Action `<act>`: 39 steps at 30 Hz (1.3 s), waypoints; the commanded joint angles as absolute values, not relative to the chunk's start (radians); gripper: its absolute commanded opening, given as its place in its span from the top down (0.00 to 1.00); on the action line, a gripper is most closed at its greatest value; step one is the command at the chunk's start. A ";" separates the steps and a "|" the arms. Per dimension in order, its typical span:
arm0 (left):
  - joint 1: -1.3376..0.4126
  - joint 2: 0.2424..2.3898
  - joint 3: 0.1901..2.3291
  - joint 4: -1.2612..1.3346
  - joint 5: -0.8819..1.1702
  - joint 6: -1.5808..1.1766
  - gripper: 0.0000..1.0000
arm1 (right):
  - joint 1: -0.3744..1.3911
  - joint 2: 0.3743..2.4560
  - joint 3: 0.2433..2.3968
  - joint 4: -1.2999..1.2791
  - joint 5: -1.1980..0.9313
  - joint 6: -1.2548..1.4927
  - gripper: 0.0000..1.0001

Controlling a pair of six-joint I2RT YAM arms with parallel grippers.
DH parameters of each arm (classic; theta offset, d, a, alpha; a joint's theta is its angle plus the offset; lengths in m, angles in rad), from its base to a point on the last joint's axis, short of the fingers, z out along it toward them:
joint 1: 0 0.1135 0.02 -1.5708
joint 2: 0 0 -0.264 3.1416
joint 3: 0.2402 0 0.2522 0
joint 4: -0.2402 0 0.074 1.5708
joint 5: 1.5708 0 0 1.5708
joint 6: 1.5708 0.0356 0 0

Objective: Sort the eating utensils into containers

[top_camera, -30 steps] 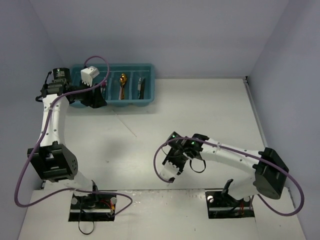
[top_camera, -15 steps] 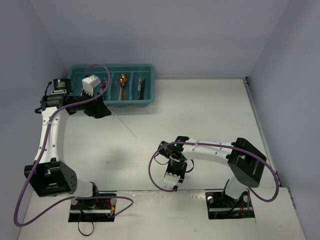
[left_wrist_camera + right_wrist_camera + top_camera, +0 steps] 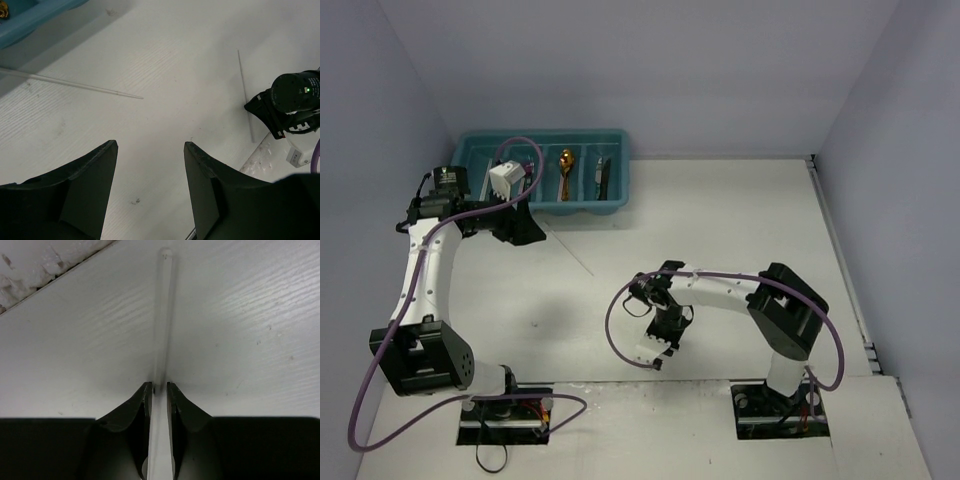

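Chopstick [image 3: 75, 84] end beyond left wrist view's edge

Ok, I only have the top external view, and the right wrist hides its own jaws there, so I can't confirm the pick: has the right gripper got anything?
Observer: Not yet. In the right wrist view the right gripper has its jaws still closing around a thin white chopstick, which runs straight out ahead of them.
Operator: And the left one, is it carrying anything?
Observer: No. The left wrist view shows the left gripper with its jaws open and nothing between them.
Operator: Anything nearby for it to fetch?
Observer: A second chopstick lies flat on the table ahead of it, just short of the teal tray.
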State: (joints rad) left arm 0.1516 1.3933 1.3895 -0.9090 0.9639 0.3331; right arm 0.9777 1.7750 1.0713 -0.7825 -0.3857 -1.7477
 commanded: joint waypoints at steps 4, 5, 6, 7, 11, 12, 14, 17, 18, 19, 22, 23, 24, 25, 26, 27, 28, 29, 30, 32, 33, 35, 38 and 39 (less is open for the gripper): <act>0.147 1.365 1.415 -0.885 0.998 0.331 0.47 | 0.967 1.732 0.967 -0.707 -0.340 -1.719 0.89; 0.147 1.364 1.416 -0.885 0.998 0.330 0.47 | 0.968 1.729 0.960 -0.694 -0.340 -1.708 0.90; 0.147 1.363 1.417 -0.885 0.996 0.330 0.47 | 0.969 1.729 0.958 -0.678 -0.342 -1.693 0.92; 0.147 1.359 1.417 -0.885 0.994 0.329 0.47 | 0.973 1.730 0.955 -0.668 -0.342 -1.673 0.94; 0.147 1.339 1.404 -0.885 0.992 0.336 0.47 | 0.976 1.731 0.968 -0.626 -0.364 -1.600 1.00; 0.147 1.332 1.396 -0.885 0.991 0.344 0.47 | 0.976 1.731 0.981 -0.625 -0.373 -1.579 1.00; 0.147 1.315 1.380 -0.885 0.990 0.366 0.47 | 0.976 1.724 1.030 -0.627 -0.406 -1.514 1.00; 0.157 1.278 1.350 -0.885 1.029 0.405 0.47 | 0.976 1.692 1.101 -0.629 -0.456 -1.442 1.00; 0.164 1.268 1.338 -0.885 1.061 0.411 0.47 | 0.977 1.681 1.115 -0.629 -0.465 -1.431 1.00; 0.171 1.258 1.326 -0.885 1.092 0.416 0.46 | 0.979 1.670 1.130 -0.629 -0.473 -1.421 1.00; 0.179 1.269 1.282 -0.885 1.180 0.371 0.44 | 0.995 1.631 1.178 -0.628 -0.470 -1.423 1.00; 0.179 1.277 1.264 -0.885 1.209 0.352 0.44 | 1.001 1.618 1.188 -0.626 -0.462 -1.437 1.00; 0.178 1.285 1.245 -0.886 1.235 0.332 0.43 | 1.005 1.608 1.201 -0.623 -0.451 -1.452 1.00; 0.175 1.295 1.224 -0.887 1.265 0.316 0.43 | 1.009 1.599 1.212 -0.614 -0.441 -1.463 1.00; 0.170 1.304 1.198 -0.888 1.298 0.302 0.42 | 1.012 1.589 1.218 -0.596 -0.430 -1.470 1.00; 0.157 1.309 1.167 -0.889 1.312 0.277 0.42 | 1.018 1.582 1.223 -0.565 -0.400 -1.474 1.00; 0.145 1.313 1.142 -0.892 1.328 0.259 0.42 | 1.022 1.572 1.221 -0.539 -0.374 -1.483 1.00; 0.124 1.318 1.133 -0.880 1.342 0.233 0.41 | 1.025 1.562 1.217 -0.517 -0.354 -1.496 1.00; 0.103 1.321 1.130 -0.875 1.357 0.216 0.41 | 1.027 1.552 1.219 -0.495 -0.335 -1.514 1.00; 0.065 1.326 1.124 -0.877 1.386 0.194 0.41 | 1.031 1.534 1.224 -0.450 -0.299 -1.553 1.00; 0.052 1.328 1.124 -0.876 1.384 0.185 0.41 | 1.031 1.529 1.229 -0.434 -0.294 -1.567 1.00; 0.031 1.331 1.120 -0.876 1.388 0.174 0.40 | 1.032 1.517 1.227 -0.366 -0.284 -1.587 1.00; 0.013 1.346 1.109 -0.876 1.395 0.156 0.40 | 1.034 1.490 1.206 -0.278 -0.281 -1.613 1.00; 0.011 1.352 1.107 -0.876 1.400 0.154 0.40 | 1.034 1.482 1.200 -0.243 -0.285 -1.616 1.00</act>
State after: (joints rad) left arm 0.0247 1.3577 1.0961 -0.8919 1.3145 0.1919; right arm 1.0285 1.5587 1.1877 -0.4126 -0.3129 -1.5573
